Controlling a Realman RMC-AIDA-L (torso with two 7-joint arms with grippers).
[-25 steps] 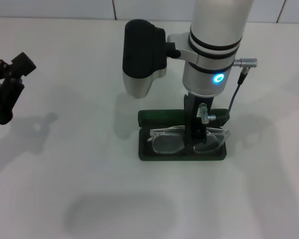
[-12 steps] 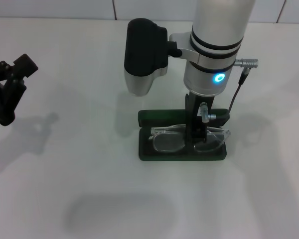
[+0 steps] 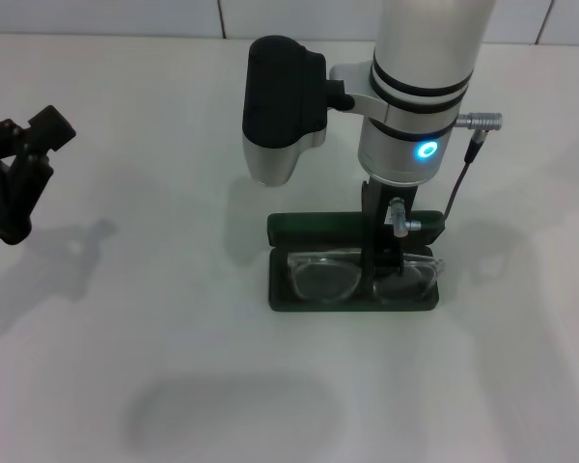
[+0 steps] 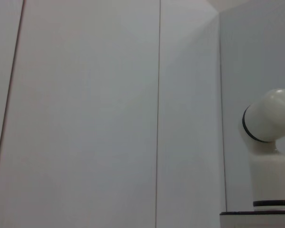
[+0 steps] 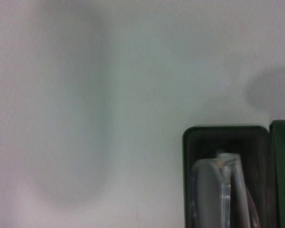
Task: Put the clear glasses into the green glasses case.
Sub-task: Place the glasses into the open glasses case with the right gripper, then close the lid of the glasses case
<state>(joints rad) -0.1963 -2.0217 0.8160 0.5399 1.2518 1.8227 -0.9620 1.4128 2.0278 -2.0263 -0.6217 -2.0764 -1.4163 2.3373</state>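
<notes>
Currently, nearest the robot, the white worktop (image 3: 174,386) carries only soft shadows along its near edge. Toward the middle of the worktop, slightly on the robot's right, lies the dark green rectangular hard glasses case (image 3: 353,301) with rounded corners, its tray open and its hinged lid (image 3: 314,226) laid back on the far side. Inside the tray rest the clear, fully transparent plastic glasses (image 3: 326,279), lenses facing up; their frame spans almost the whole width of the tray, and the dark lining shows through the lenses. In the right wrist view the folded clear temple arms (image 5: 223,190) sit within the tray wall (image 5: 186,156).

The right gripper (image 3: 383,272) stands vertically over the bridge between the 2 lenses, its dark fingers (image 3: 372,253) reaching down to the frame. Whether they clamp the frame or have let go cannot be told from these views.

Risk, as a judgement: if the fingers grip the bridge when the arm rises, the glasses would be lifted or tipped out of the tray. A sideways drift during withdrawal could drag the light case across the smooth worktop. The right-hand end of the frame appears close to the tray rim, so it may ride on the rim and stop the lid from shutting.

Farther off, at the worktop's left edge, the black left gripper (image 3: 17,174) hangs idle with its fingers almost closed, well apart from the case.
</notes>
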